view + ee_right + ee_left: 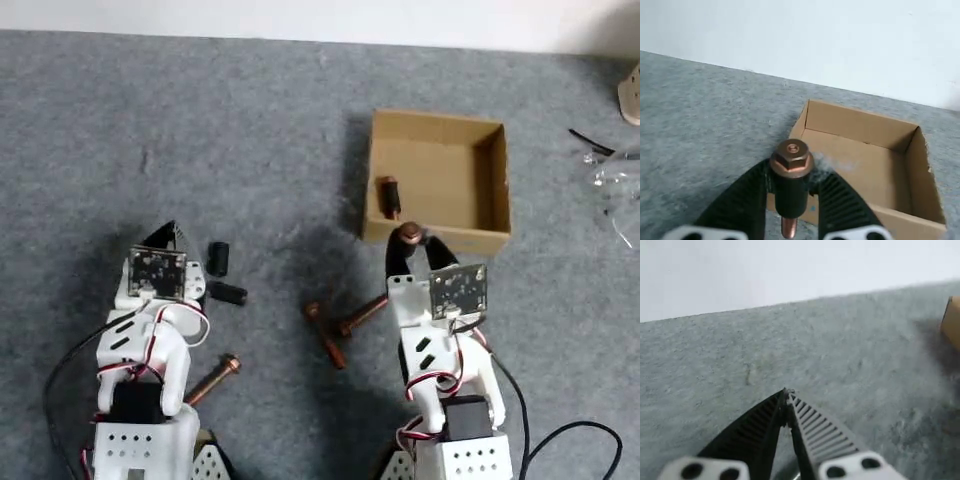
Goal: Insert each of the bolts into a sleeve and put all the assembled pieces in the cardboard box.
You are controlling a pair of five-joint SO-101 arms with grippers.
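Your right claw (792,180) is clamped on a bolt (791,159), seemingly already sleeved, held head-up just short of the cardboard box (855,120) so it can drop inside; your left claw (786,397) rests closed on nothing.

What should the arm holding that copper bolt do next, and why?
Probably move forward a little over the cardboard box and let go: the right gripper holds a sleeved bolt at the box's near wall, and one piece already lies inside.
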